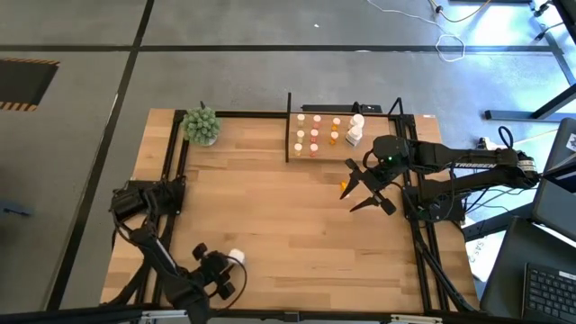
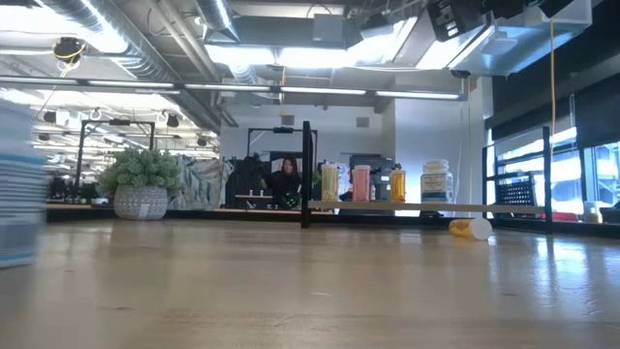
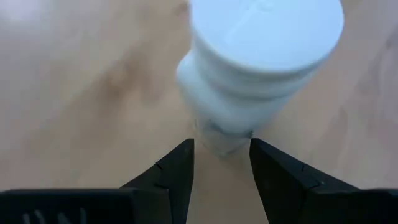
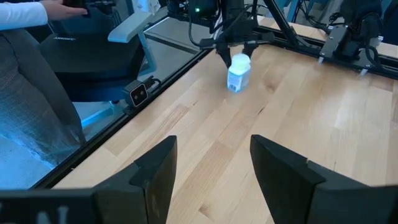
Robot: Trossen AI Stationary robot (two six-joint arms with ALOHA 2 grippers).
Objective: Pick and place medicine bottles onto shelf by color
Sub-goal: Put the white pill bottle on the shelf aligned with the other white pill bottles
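A white medicine bottle (image 1: 236,257) with a white cap (image 3: 267,28) stands upright near the table's front left. My left gripper (image 3: 222,149) slants down at it, open, one finger on either side of its lower part. My right gripper (image 1: 367,187) hangs open and empty above the table's right half, beside an orange bottle (image 1: 344,187) lying on its side on the tabletop. The shelf (image 1: 324,117) stands at the far edge and carries several small bottles (image 2: 360,182) and a larger white one (image 1: 355,130). My left gripper has its fingers (image 3: 177,171) close beside the white bottle's lower body (image 3: 221,134), coming slantwise from above. I cannot tell whether they touch it. The bottle stands on the table.
A green spiky plant in a pot (image 1: 202,124) sits at the far left corner. Black frame rails (image 1: 171,171) run along the table's sides. Bare wood lies between the two arms. A person's sleeve (image 4: 25,12) shows beyond the table's edge.
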